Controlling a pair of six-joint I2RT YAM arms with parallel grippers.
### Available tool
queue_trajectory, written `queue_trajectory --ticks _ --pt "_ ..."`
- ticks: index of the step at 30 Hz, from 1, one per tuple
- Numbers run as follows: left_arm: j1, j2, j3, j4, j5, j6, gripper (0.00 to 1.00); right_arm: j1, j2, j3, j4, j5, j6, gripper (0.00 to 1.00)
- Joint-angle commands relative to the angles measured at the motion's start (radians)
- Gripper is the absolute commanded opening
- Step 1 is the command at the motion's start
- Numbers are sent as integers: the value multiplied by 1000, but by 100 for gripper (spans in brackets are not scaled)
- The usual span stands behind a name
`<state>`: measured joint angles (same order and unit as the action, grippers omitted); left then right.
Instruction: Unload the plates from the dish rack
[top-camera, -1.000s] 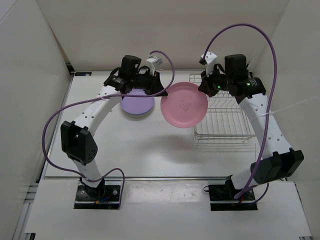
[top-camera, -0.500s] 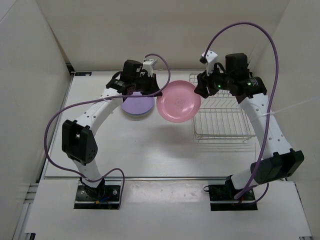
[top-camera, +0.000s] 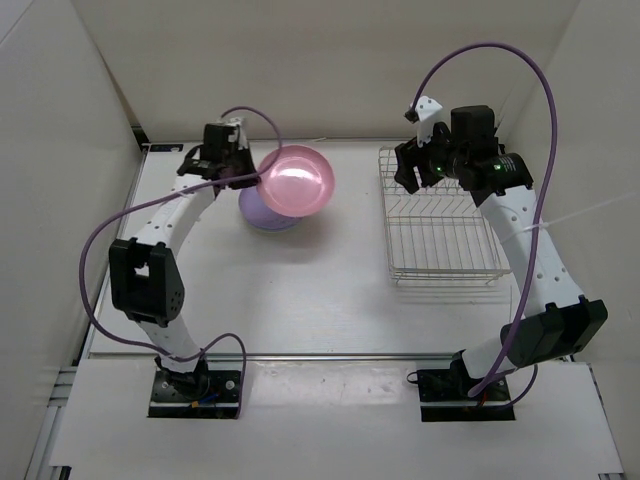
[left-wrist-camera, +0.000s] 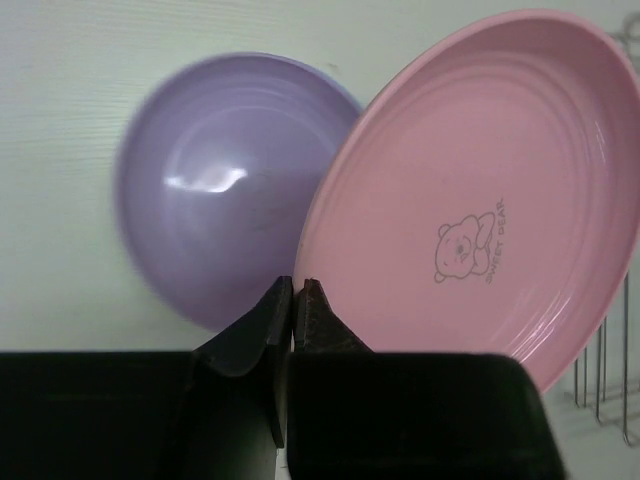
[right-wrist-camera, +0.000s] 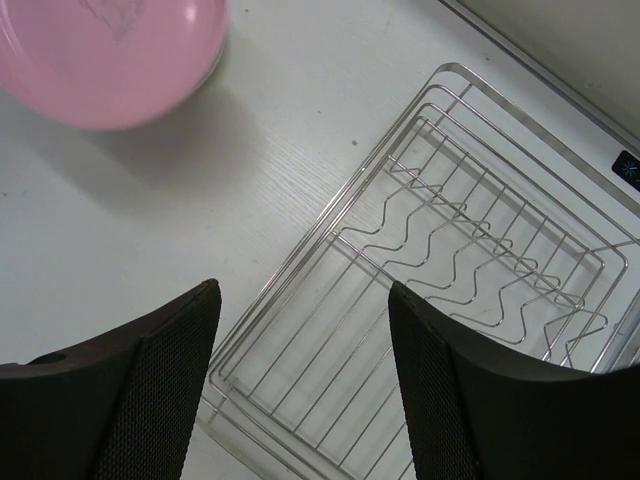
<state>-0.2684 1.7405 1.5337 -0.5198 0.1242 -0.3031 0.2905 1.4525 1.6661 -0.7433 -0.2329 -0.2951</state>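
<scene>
**A:** What is the left gripper (left-wrist-camera: 297, 290) doing?

**B:** Its fingers (left-wrist-camera: 268, 322) are pinched almost together on the near rim of the pink plate (left-wrist-camera: 470, 170). It carries the plate in the air, at the far left of the table (top-camera: 300, 290).

**A:** And the right gripper (right-wrist-camera: 303, 295)?

**B:** Its fingers (right-wrist-camera: 150, 390) are spread wide with nothing between them. It hangs over the far left corner of the dish rack (right-wrist-camera: 452, 262) and touches nothing.

**A:** What is around them?

**B:** A white table with a faint wood grain, closed in by plain pale walls (top-camera: 300, 60) on the left, the right and the far side. A purple cable (top-camera: 545, 130) loops over each arm.

**A:** How does the pink plate sit?

**B:** Tilted. Its hollow face, which has a small bear print (left-wrist-camera: 465, 245), is turned up toward the wrist camera. From there it reads as an oval running from near left to far right.

**A:** What is beneath it?

**B:** The light purple plate (left-wrist-camera: 210, 190) lies flat on the table, hollow side up. From above, the pink plate overlaps its far edge, but I cannot tell whether they touch.

**A:** And the rack?

**B:** It stands on the right side of the table, well apart from both plates. Its longer sides seem to run near to far, and a wavy divider row crosses its base.
</scene>
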Motion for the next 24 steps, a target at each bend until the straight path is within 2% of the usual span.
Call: queue_trajectory --ticks 1,4,8,17,24 --pt "128 -67 -10 18 28 -83 11 -1 -24 -6 45 38 1 72" --pt "204 -29 -10 9 71 -99 11 -1 -24 -6 55 38 1 72" --pt "251 23 -10 0 94 -99 11 -1 -24 -6 55 38 1 72" --pt "271 166 45 -22 147 -110 11 -1 -24 -6 55 47 1 72" --pt "281 205 72 -22 178 -119 11 -1 -34 -16 55 47 -9 71"
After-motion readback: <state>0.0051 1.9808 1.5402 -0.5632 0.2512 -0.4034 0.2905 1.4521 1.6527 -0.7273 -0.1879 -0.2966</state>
